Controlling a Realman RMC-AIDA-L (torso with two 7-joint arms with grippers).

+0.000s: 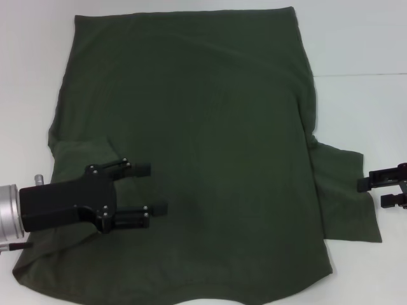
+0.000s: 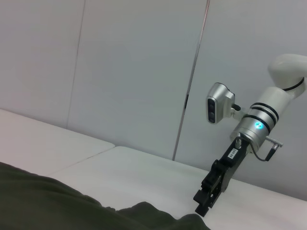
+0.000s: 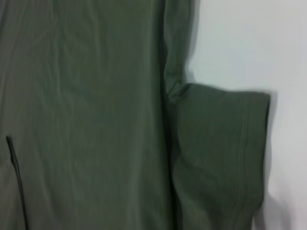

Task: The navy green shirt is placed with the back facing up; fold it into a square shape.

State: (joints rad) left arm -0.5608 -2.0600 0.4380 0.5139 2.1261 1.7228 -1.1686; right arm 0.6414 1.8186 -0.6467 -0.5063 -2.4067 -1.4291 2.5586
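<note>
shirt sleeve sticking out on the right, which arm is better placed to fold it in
Probably the right: its pincer hovers open over the table just beside the spread sleeve of the navy green shirt. The left pincer, open, sits over the shirt's opposite side.

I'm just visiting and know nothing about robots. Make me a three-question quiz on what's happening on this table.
1. True or false: the navy green shirt is already folded into a square.
2. Which gripper is over the fabric?
A. left gripper
B. right gripper
C. both
3. Fill in: the right gripper sits over bare table, just beside the shirt's right ____.

Key
1. False. It lies spread flat, and the right sleeve is unfolded.
2. A. Its fingers are spread open above the shirt's left side, holding nothing.
3. Sleeve. The gripper is at the edge of the head view, next to the sleeve's hem.
</note>
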